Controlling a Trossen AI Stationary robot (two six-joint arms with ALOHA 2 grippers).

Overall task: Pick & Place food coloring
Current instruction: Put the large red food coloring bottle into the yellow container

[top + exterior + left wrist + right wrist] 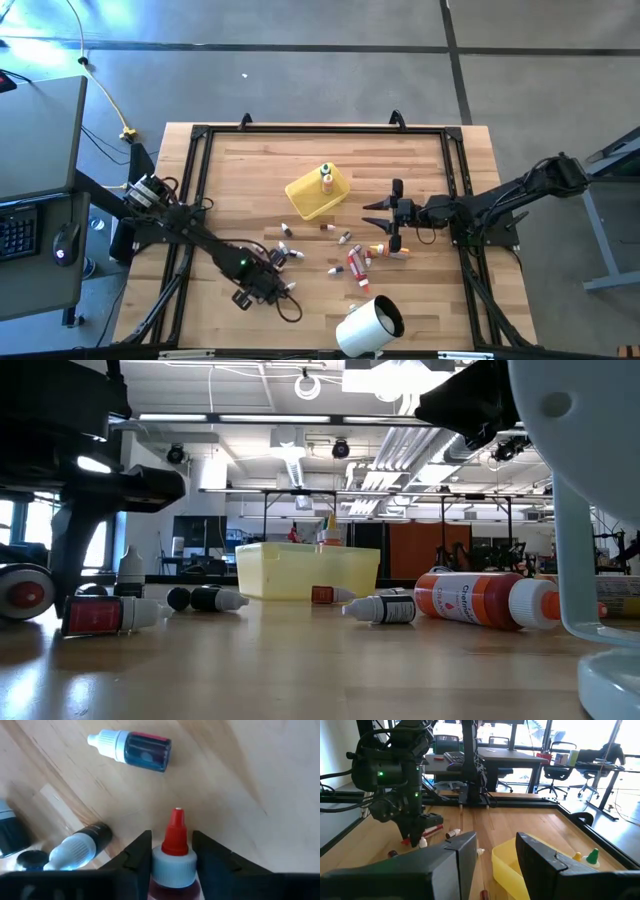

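Small food coloring bottles lie scattered on the wooden table: several near the middle (355, 262) and a few by my left gripper (280, 285). That gripper is low over the table's near-left part and shut on a bottle with a red cap (176, 827). A dark blue bottle (132, 750) and a black one (80, 847) lie on their sides just beyond it. My right gripper (378, 215) hovers open to the right of the yellow tray (305, 195); its fingers frame the tray's corner (507, 860). Two bottles (325, 177) stand upright in the tray. My left gripper pinches the red-capped bottle between its two fingers at the white collar (172, 862) just below the cap. The bottle lies across the fingers, and its cap sticks out sideways toward the table's near edge. The fingers come steeply from above. Whether the cap touches the wood cannot be told.
A large white cylinder (370, 325) lies near the table's near edge, right of centre. A black frame rail (320, 130) runs around the tabletop. A red-and-white tube (470, 600) and more bottles (385, 608) lie between the two grippers.
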